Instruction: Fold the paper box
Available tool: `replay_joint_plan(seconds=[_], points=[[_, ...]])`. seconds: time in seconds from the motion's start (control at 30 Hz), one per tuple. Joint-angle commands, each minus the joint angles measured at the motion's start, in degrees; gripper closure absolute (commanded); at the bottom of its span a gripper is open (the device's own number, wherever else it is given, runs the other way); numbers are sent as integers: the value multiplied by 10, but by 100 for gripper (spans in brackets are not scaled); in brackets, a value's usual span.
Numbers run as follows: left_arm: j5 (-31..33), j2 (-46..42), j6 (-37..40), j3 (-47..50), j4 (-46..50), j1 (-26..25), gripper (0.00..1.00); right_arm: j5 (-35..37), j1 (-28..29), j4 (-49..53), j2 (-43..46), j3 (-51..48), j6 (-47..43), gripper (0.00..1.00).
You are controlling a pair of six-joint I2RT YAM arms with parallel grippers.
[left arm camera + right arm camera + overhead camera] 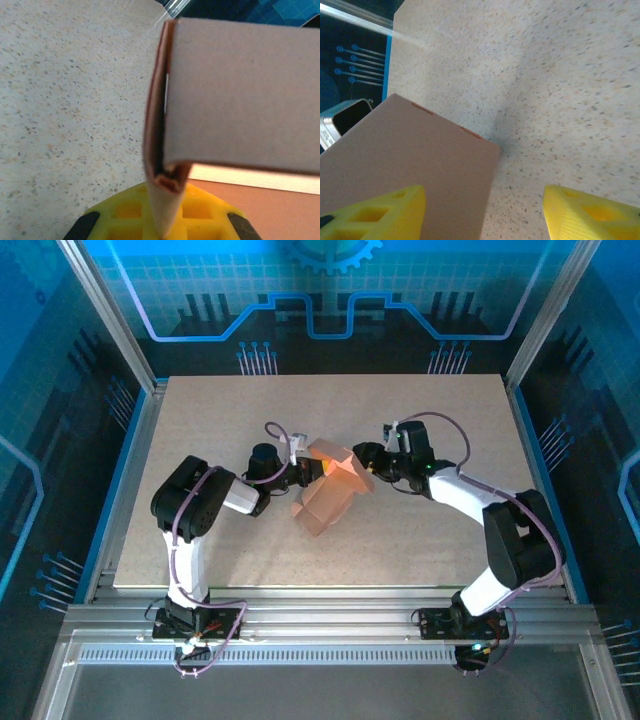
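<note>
The paper box (325, 502) is salmon-orange cardboard, half folded, lying mid-table with one panel raised between the two arms. From the left, my left gripper (303, 465) is shut on a thin upright wall of the box (240, 95), which is pinched between its yellow fingers (120, 215). My right gripper (362, 462) faces it from the right and is open. In the right wrist view, a flat box panel (415, 150) lies against the left finger (380, 210), and its edge reaches into the gap. The right finger (590, 215) stands clear over bare table.
The speckled beige table top (200, 420) has free room all round the box. Aluminium rails (330, 625) run along the near edge, where both arm bases are bolted. Blue enclosure walls (330, 300) stand at the back and sides.
</note>
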State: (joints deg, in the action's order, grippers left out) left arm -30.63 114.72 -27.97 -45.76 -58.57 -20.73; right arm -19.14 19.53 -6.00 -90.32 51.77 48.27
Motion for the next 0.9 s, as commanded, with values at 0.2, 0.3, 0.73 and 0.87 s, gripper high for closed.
replay_joint_plan(seconds=[0.2,0.3,0.73,0.87], points=[[124,-86,55,-19,207,10,100,44,-66,87,94,-11,-68,24],[142,-100,37,-32,262,15,100,66,-83,114,119,-11,-93,21],[222,-112,-15,-234,713,32,100,97,-88,126,162,-47,-138,20],[253,-92,38,-337,911,33,100,103,-89,125,164,-50,-145,20]])
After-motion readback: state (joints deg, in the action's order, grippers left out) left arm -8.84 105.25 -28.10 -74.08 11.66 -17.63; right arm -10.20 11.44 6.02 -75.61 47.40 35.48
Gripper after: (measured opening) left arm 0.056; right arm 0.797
